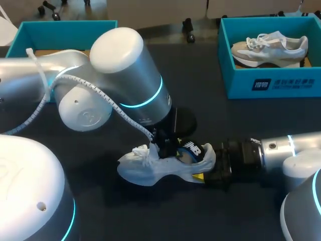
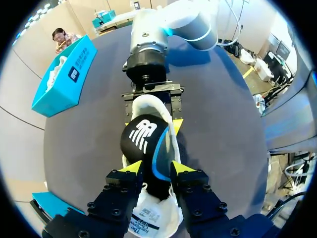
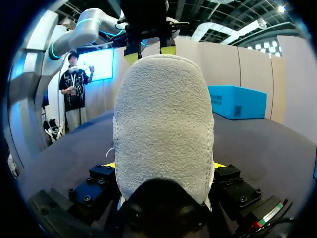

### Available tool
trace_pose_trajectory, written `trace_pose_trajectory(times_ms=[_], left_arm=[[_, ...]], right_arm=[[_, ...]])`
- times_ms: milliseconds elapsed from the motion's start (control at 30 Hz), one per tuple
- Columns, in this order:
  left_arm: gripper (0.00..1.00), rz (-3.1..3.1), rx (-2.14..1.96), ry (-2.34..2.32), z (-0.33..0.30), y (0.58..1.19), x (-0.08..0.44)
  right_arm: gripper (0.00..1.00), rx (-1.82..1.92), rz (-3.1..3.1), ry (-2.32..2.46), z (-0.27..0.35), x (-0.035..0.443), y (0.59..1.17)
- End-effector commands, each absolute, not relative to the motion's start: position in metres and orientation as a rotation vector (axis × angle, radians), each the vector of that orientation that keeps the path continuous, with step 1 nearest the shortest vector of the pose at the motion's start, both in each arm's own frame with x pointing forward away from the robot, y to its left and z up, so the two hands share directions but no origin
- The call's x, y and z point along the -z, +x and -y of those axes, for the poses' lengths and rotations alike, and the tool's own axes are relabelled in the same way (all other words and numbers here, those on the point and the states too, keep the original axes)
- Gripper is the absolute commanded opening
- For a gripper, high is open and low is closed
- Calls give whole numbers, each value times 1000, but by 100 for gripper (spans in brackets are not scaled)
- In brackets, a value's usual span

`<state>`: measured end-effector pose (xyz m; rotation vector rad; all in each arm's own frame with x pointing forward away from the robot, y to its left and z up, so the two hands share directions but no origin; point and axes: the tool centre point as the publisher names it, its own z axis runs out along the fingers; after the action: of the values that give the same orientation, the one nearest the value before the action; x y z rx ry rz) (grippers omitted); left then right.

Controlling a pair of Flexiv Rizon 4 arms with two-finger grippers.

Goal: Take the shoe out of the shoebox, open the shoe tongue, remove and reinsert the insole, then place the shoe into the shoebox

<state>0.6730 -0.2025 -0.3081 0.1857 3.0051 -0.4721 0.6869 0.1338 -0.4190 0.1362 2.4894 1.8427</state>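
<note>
A white shoe (image 1: 150,168) stands upright on the dark table, toe pointing left. My right gripper (image 1: 205,173) is shut on its fuzzy heel (image 3: 163,124), a finger on each side. A black insole (image 2: 143,136) with a white logo sticks up out of the shoe's opening. My left gripper (image 2: 157,171) hangs over that opening (image 1: 168,148), fingers apart on either side of the insole, part open. In the left wrist view the right gripper (image 2: 152,124) holds the heel just ahead of the insole. The white tongue label (image 2: 148,218) shows under my left fingers.
A teal shoebox (image 1: 271,85) at the back right holds a second pale shoe (image 1: 271,47). Another teal box (image 1: 65,25) stands at the back left, partly behind my left arm. Bare dark tabletop (image 1: 251,115) lies between the shoe and the boxes.
</note>
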Motion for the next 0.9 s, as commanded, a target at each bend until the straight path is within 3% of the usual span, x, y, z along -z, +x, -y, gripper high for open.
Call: trace_pose_trajectory(times_ms=[33,900], left_arm=[[36,-2997,464,206,199,669,301],[37,-2769,244,455,221,636,277]], right_arm=[[0,-1834,-2496,138,-135,417,686],[0,-1834,-2496,138,-135,417,686]])
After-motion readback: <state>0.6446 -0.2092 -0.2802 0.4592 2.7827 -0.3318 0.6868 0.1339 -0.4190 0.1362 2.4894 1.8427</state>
